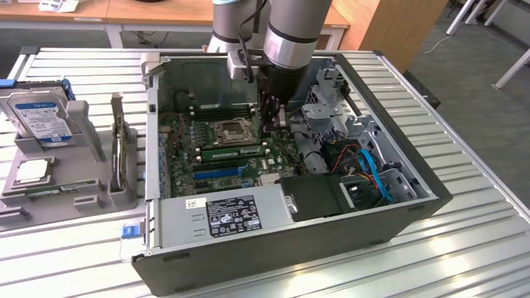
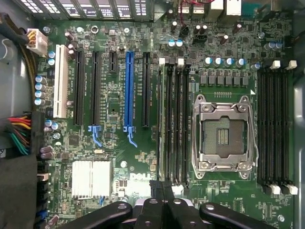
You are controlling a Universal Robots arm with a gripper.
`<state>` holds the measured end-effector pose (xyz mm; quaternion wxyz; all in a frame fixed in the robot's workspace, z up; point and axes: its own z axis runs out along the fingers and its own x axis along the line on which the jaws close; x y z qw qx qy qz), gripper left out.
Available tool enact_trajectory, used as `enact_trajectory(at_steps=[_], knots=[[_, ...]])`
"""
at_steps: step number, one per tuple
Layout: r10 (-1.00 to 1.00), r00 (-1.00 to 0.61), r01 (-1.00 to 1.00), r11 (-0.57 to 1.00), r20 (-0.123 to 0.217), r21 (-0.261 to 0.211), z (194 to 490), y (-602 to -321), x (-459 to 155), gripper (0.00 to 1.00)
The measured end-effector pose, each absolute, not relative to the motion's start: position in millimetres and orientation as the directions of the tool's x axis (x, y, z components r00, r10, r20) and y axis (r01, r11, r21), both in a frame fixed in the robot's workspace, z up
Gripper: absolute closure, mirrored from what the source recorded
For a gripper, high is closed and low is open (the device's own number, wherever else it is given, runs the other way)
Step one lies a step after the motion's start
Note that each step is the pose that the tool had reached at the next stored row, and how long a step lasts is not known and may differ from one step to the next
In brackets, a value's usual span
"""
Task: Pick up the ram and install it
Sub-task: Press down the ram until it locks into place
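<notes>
The open computer case [image 1: 398, 211] lies on its side on a slatted metal table [image 1: 463, 248]. The large green motherboard [image 2: 119, 157] covers the case floor. The arm [image 1: 286, 37] reaches down into the case. An empty processor socket [image 2: 223, 137] sits between two banks of memory slots. The ram [image 2: 162, 119] stands on edge in the slot bank just beside the socket, on the side toward the blue expansion slot [image 2: 128, 90]. The gripper [image 2: 163, 191] hangs directly over one end of the ram, its fingers drawn fully together with nothing visible between them.
</notes>
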<state>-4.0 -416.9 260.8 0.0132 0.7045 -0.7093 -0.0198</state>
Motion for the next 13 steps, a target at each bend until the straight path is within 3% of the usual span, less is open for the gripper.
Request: enact_trajectory(at_steps=[13], knots=[[-1.0,-0.007,-0.999,0.007,-0.009,0.047,253.1,-416.8,-4.0,0.9]])
